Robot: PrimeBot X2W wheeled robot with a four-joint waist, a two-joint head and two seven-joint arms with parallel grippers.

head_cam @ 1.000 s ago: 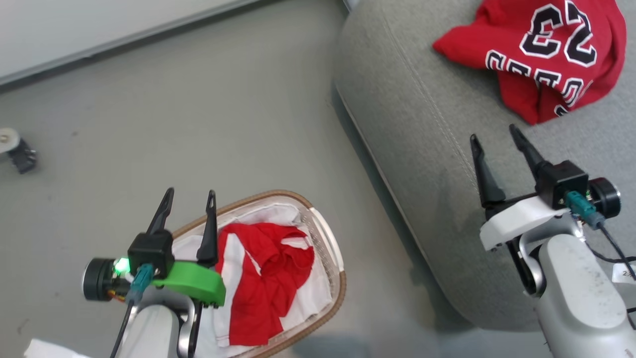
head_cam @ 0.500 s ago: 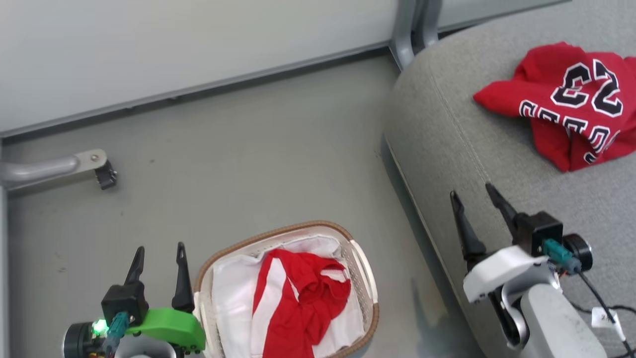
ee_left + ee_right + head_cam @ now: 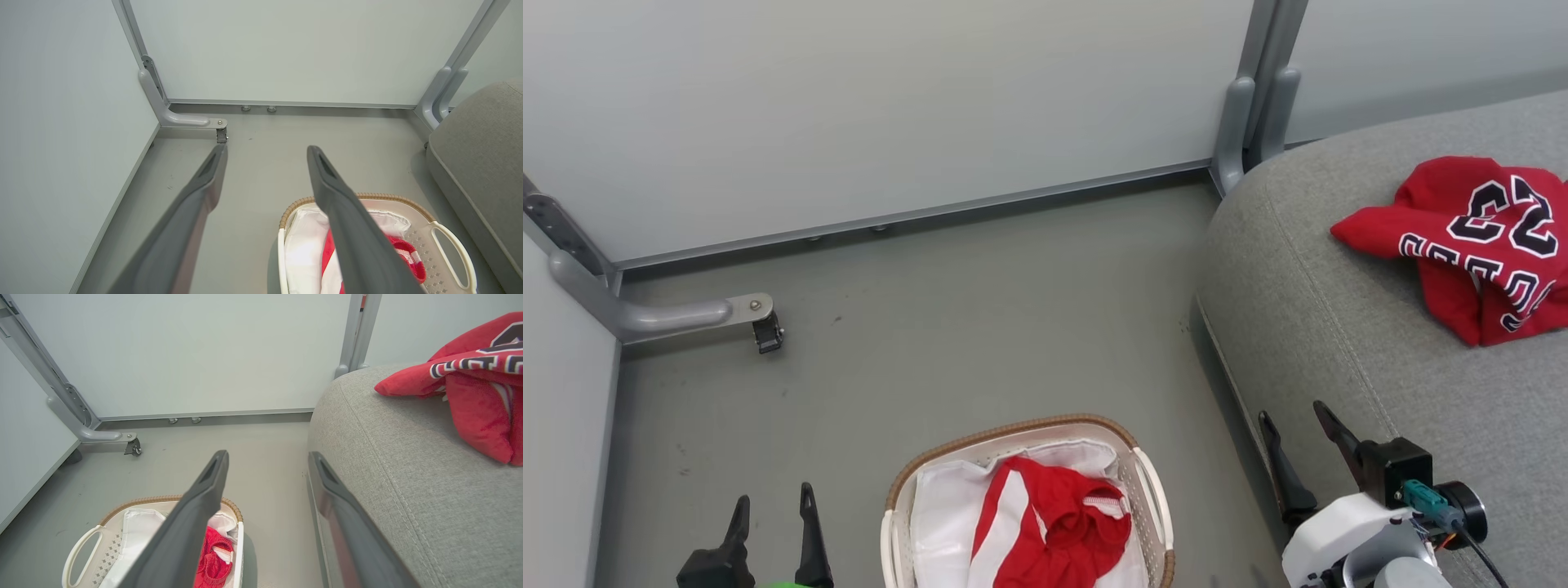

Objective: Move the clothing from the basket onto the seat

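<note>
Head view, listed near to far.

1. Left gripper [image 3: 773, 498], 7 o'clock at the bottom edge. Its fingers are parted and nothing is held. It is above bare floor [image 3: 980, 310], beside the basket.
2. Basket [image 3: 1013, 429], 6 o'clock, on the floor between the two grippers. It holds a white cloth [image 3: 939, 523] and, on top of that, a crumpled red piece [image 3: 1058, 531] with white trim. Nothing touches either.
3. Right gripper [image 3: 1291, 412], 5 o'clock. Its fingers are spread apart and it is empty. It is at the near edge of the seat, well apart from the jersey.
4. Seat [image 3: 1339, 327], 3 to 4 o'clock, a grey cushion with a stitched seam.
5. Jersey [image 3: 1462, 245], 2 to 3 o'clock. It lies bunched on the seat with the "23" facing up.
6. Caster foot [image 3: 764, 331], 9 o'clock, on a grey bracket.
7. Upright post [image 3: 1258, 90], 1 o'clock, between pale wall panels [image 3: 890, 106].

The left and right wrist views each show a wide empty gap between the fingers.
</note>
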